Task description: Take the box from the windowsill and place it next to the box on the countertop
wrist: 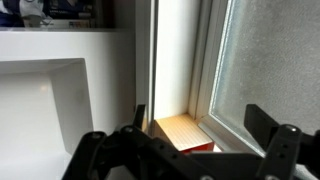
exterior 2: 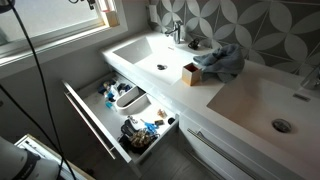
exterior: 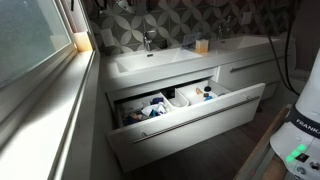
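A small box with a tan top and red side sits on the white windowsill in the corner by the window frame. It also shows in an exterior view at the sill's far end. My gripper is open and hovers over it, the box lying between the fingers, closer to the left one. A second small brown box stands on the countertop between the two sinks, seen in both exterior views. The gripper does not show clearly in the exterior views.
The white countertop holds two sinks with faucets. A blue cloth lies behind the countertop box. A drawer full of toiletries stands open under the counter. The frosted window is right beside the sill box.
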You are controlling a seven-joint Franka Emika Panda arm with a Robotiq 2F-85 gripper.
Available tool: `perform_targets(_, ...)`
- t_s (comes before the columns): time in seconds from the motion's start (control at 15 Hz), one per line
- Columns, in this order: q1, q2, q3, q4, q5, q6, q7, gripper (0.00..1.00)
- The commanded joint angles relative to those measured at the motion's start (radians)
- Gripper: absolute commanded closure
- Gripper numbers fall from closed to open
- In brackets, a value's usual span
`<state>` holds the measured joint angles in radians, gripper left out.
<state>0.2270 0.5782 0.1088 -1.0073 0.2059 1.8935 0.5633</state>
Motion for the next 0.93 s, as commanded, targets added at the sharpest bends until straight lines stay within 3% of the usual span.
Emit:
perform_targets(0.0, 0.017, 0.104, -0.042, 0.151, -0.069, 0.001, 0.000, 0.00)
perform_targets(0.4, 0.013, 0.214, -0.048, 0.245, -0.078, 0.068, 0.011, 0.00)
perform_targets(0.87, 0.024, 0.329, -0.065, 0.333, -0.090, 0.225, 0.031, 0.00)
